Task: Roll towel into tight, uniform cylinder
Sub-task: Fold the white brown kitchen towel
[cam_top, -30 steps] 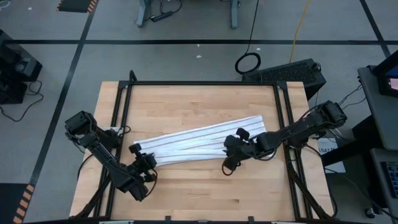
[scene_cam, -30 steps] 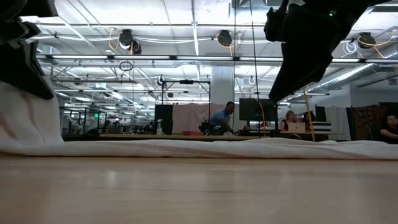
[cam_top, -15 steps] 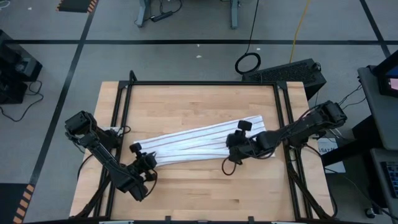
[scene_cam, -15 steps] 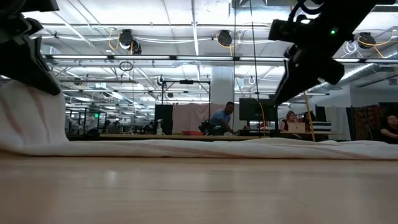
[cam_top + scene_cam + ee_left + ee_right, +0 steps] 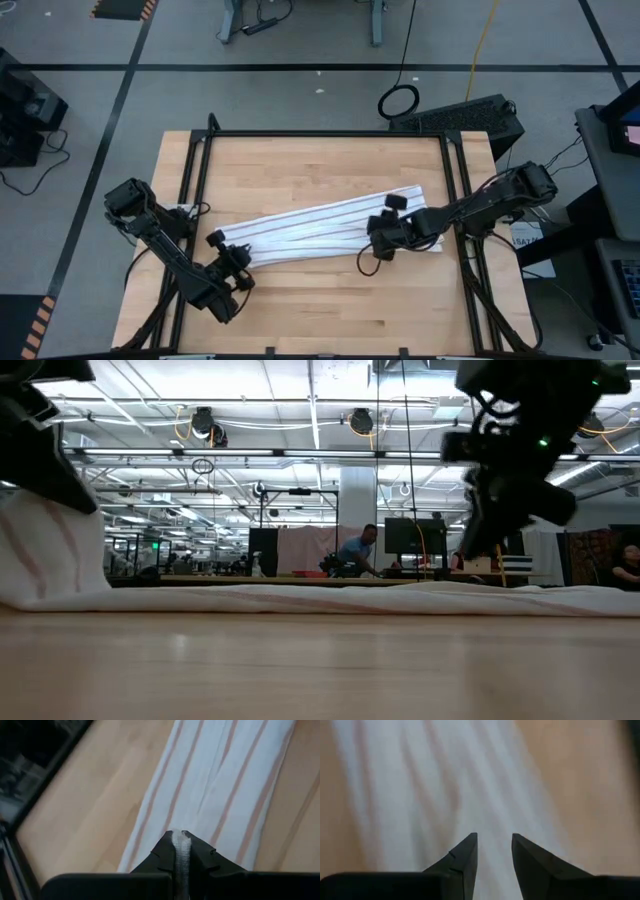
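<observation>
The white striped towel [image 5: 320, 225] lies folded into a long narrow strip, slanting across the table from near left to far right. My left gripper [image 5: 226, 250] is shut on its left end, which stands raised off the wood [image 5: 45, 550]. My right gripper [image 5: 378, 240] hovers open over the strip's right part. Its fingers [image 5: 465, 857] stand apart above the cloth, and in the low view the right gripper [image 5: 480, 545] is clear of the towel [image 5: 330, 598]. My left gripper pinches the towel's left end [image 5: 180, 851] between its two shut fingers; a thin bunched ridge of cloth shows between the tips. The fingers slant down from the near left, pointing along the strip. That end is lifted, and the rest lies flat on the table.
A black metal frame [image 5: 325, 133] runs along the table's far edge and down both sides. Bare wood [image 5: 320, 310] lies between the towel and the near edge. Beyond the table, people sit at desks in the room [image 5: 355, 550].
My right gripper has sunk toward the towel, shifted a little toward the table's right edge and rolled about its own pointing line, staying open. The towel and my left gripper's hold look unchanged.
</observation>
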`<state>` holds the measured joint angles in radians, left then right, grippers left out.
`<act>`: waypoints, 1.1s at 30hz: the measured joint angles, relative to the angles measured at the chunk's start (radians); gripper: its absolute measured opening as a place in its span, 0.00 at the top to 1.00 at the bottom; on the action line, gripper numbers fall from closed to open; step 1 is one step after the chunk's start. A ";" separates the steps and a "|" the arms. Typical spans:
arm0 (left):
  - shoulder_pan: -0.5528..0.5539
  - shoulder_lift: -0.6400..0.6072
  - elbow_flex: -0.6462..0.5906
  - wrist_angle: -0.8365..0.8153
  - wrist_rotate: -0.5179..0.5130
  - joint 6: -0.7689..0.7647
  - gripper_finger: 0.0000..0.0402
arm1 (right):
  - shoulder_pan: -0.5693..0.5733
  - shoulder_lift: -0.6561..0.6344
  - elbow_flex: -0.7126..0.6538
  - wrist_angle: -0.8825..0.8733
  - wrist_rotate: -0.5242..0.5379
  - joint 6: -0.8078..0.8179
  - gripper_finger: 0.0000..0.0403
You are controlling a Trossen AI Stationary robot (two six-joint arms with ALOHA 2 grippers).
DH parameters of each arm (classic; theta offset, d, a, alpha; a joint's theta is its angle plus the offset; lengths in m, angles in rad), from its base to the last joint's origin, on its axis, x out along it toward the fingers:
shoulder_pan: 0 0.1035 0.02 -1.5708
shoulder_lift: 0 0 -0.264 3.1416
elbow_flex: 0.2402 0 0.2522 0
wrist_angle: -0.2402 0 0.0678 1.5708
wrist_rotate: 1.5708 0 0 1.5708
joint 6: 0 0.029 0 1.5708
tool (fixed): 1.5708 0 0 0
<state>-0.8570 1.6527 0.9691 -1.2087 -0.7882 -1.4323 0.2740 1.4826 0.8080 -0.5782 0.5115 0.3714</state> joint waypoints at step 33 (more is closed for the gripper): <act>0.125 0.000 0.000 0.381 0.193 -0.002 0.95 | 0.013 -0.708 -0.360 -0.357 -0.532 0.418 0.59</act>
<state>-0.7324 1.6527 0.9688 -0.8278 -0.5949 -1.4342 0.2874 0.7750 0.4477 -0.9356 -0.0208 0.7892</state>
